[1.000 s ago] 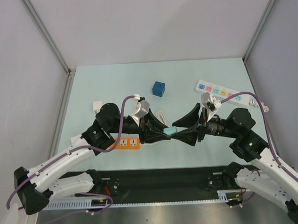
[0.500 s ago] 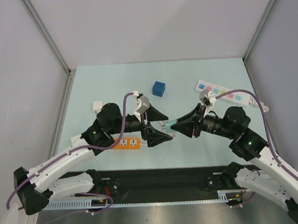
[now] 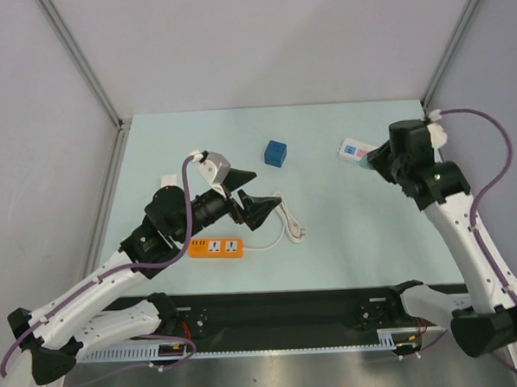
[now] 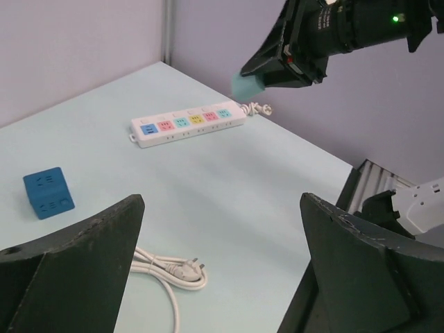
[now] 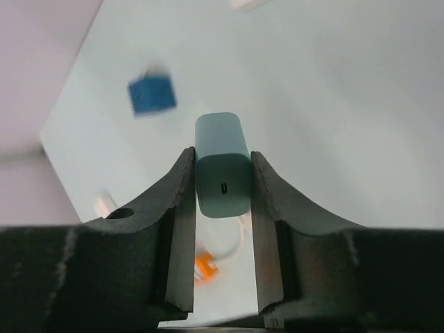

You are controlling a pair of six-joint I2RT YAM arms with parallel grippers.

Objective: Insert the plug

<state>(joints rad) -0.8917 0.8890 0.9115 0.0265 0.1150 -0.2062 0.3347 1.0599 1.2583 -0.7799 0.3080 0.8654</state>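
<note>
The right gripper [image 5: 222, 163] is clamping the plug [image 5: 222, 170], a pale teal block with rounded edges, its jaws drawn in narrow against the block's two flat sides. The plug's long axis is running straight out along the fingers, and the end facing the wrist camera is showing only a small slot. The prongs would be sitting on the far end and are hidden.

Seen from the left wrist, the plug [image 4: 248, 84] is hanging in the air over the far right part of the desk [image 3: 330, 242], just past the cord end of the white power strip [image 4: 189, 123]. The strip is lying below the gripper and toward the desk's middle, its long axis slanting from there toward the right edge. The coming move is turning on that: the prong end has to be facing down onto a socket, square to the strip. From above, the right arm is covering nearly all of the strip, so which socket lies nearest cannot be told.

The left gripper [image 4: 218, 229] is standing wide and empty near the orange power strip [image 3: 214, 247] at the near left, well apart from the white one. The right arm is clearly the nearer. A dark blue cube [image 3: 275, 153] is sitting alone toward the far edge, out of focus in the right wrist view.
</note>
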